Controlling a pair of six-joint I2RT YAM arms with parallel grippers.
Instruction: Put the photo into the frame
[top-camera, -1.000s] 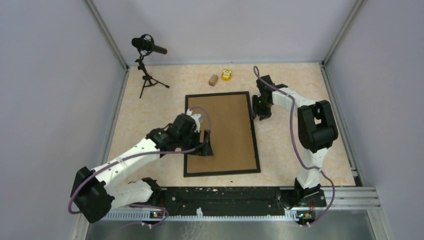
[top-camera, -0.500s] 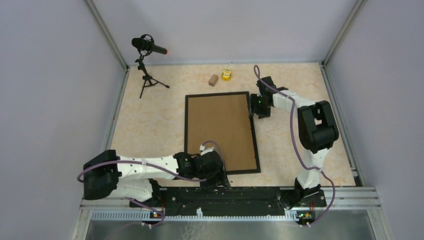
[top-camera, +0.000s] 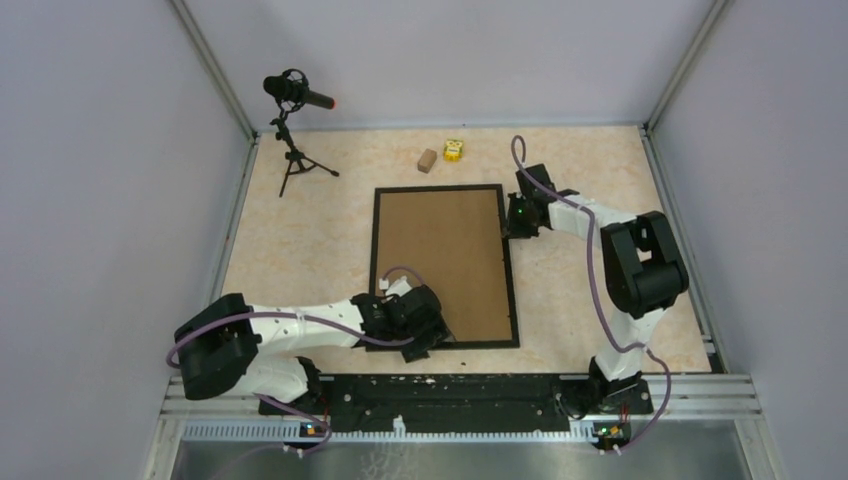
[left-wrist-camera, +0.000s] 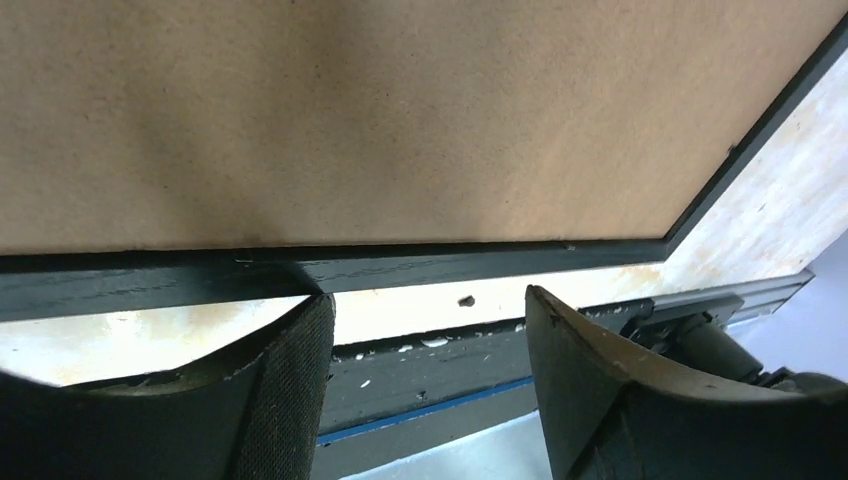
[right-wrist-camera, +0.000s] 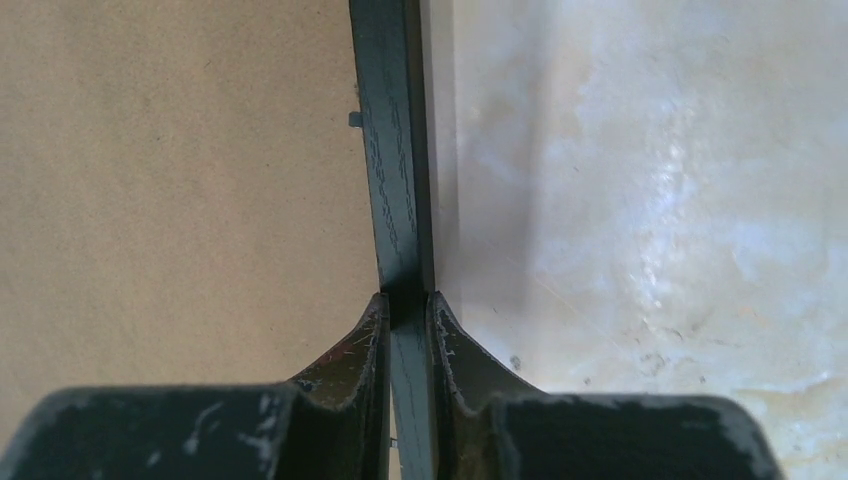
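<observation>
The black frame lies flat on the table with a brown backing board filling it. The photo is not visible in any view. My left gripper is open at the frame's near edge; in the left wrist view its fingers straddle empty space just below the near rail, with the left finger touching that rail. My right gripper is shut on the frame's right rail near the far corner; in the right wrist view it pinches the rail beside the board.
A microphone on a tripod stands at the far left. A small wooden block and a yellow toy lie beyond the frame. A black metal rail runs along the table's near edge. Walls enclose the table.
My left gripper has moved down to the frame's near edge. My right gripper has stayed on the right rail. The frame has shifted slightly.
</observation>
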